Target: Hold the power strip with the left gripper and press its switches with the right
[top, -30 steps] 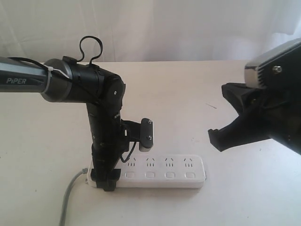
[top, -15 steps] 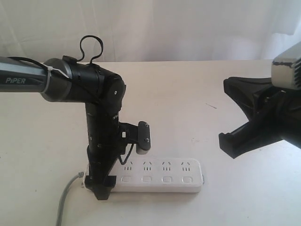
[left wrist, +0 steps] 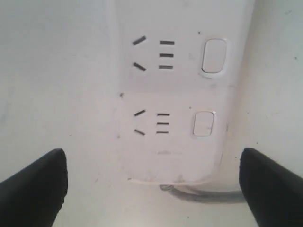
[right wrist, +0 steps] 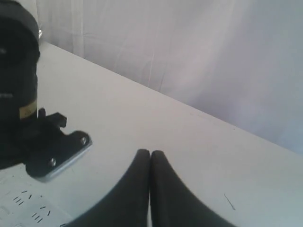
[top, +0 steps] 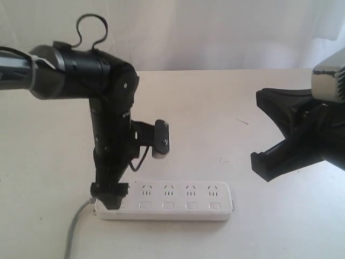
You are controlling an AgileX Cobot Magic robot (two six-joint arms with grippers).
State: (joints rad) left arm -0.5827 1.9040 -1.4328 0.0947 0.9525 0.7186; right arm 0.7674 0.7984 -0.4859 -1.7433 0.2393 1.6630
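Note:
The white power strip (top: 178,202) lies flat on the table near the front, its grey cord (top: 74,234) running off its left end. My left gripper (top: 109,197) hangs straight down over that cord end. In the left wrist view the left gripper (left wrist: 154,189) is open, its black jaws standing wide on either side of the strip's rounded end (left wrist: 175,158) without touching it. Two switches (left wrist: 214,56) show there, and several switches (top: 167,205) run along the strip's near side. My right gripper (top: 259,162) hovers off to the right, fingers (right wrist: 142,189) pressed together on nothing.
The left arm's wrist camera bracket (top: 160,137) sticks out above the strip. A white curtain (top: 215,32) hangs behind the table's far edge. A small dark mark (top: 241,122) lies on the tabletop (top: 215,108).
The left arm has shifted left and risen a little, so its gripper now sits over the strip's very end. The right gripper drew back to the right a second ago and has held still since.

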